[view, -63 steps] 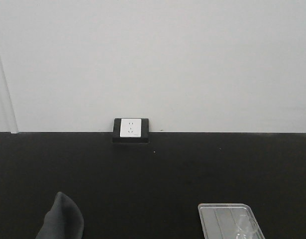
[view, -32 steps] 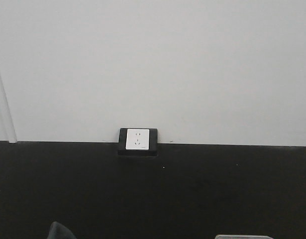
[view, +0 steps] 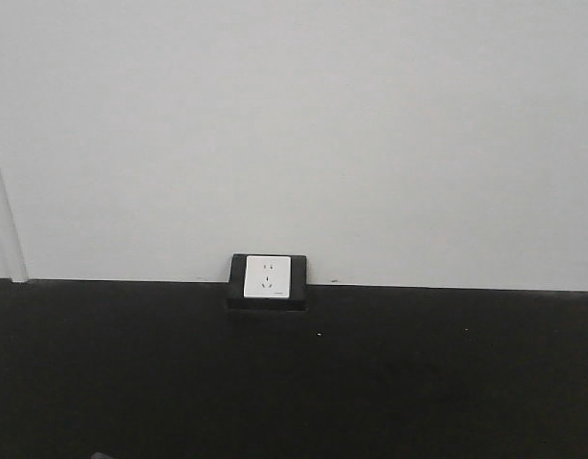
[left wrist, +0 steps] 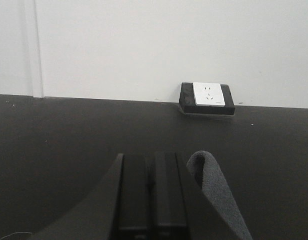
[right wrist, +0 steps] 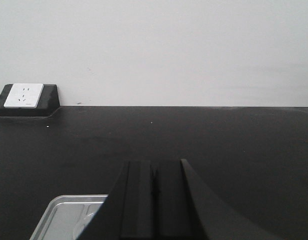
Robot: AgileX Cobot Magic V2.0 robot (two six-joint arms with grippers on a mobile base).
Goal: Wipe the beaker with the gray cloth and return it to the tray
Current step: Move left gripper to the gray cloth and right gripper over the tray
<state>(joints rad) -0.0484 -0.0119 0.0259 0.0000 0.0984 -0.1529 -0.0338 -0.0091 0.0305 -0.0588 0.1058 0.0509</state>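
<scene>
In the left wrist view my left gripper [left wrist: 151,156] is shut, its two dark fingers pressed together with nothing between them. The gray cloth [left wrist: 216,192] stands in a thick fold just right of that gripper, beside it and not in its jaws. My right gripper [right wrist: 152,162] is also shut and empty in the right wrist view. Below and left of it lies the silvery tray [right wrist: 63,212], partly hidden by the gripper body. A faint clear curved shape shows inside the tray; I cannot tell whether it is the beaker. The front view shows neither gripper.
The black tabletop [view: 389,382] runs back to a white wall [view: 294,124]. A white socket in a black housing [view: 268,279] sits at the table's back edge, also seen as the socket [left wrist: 207,95] and the socket [right wrist: 24,96] from the wrists.
The front view has swung upward: the socket sits lower in the frame, and the cloth and tray have slid out past the bottom edge.
</scene>
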